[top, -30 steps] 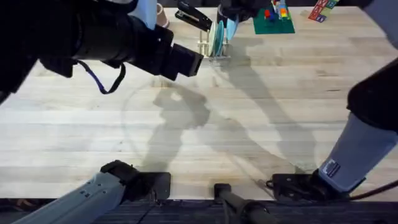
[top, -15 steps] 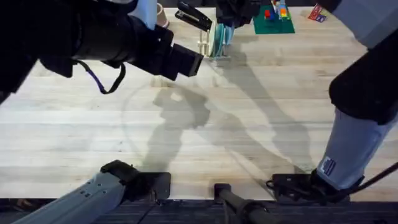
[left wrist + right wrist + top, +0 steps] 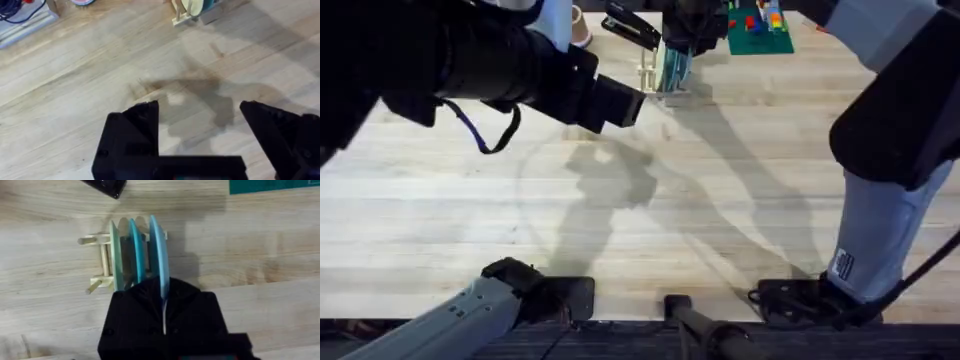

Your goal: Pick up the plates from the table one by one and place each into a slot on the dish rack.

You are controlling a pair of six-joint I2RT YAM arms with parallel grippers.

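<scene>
Since a second ago the right arm has swung further over the far edge of the table [image 3: 620, 230], so its pale forearm now crosses the top right corner of the overhead view, and its gripper [image 3: 164, 302] has come down right over the dish rack [image 3: 102, 262].

From the right wrist, three plates stand on edge in the rack: the cream-yellow plate [image 3: 114, 255] in one slot, the teal plate [image 3: 135, 250] beside it, and the light blue plate [image 3: 159, 250] on the outer side. The right gripper's black fingers are closed on the rim of the light blue plate, which runs straight down between them. Thin dowels stick out of the rack on the side away from the blue plate.

In the overhead view the rack [image 3: 658, 75] sits near the table's far edge, just right of centre, with the right gripper [image 3: 682, 35] directly above it. A green board [image 3: 760, 35] of small coloured blocks lies just to its right.

The left arm rises close under the camera as a large dark shape across the upper left. Its gripper [image 3: 200, 130] hangs above bare wood with its jaws wide apart and nothing between them, the rack [image 3: 182, 12] well ahead of it.
</scene>
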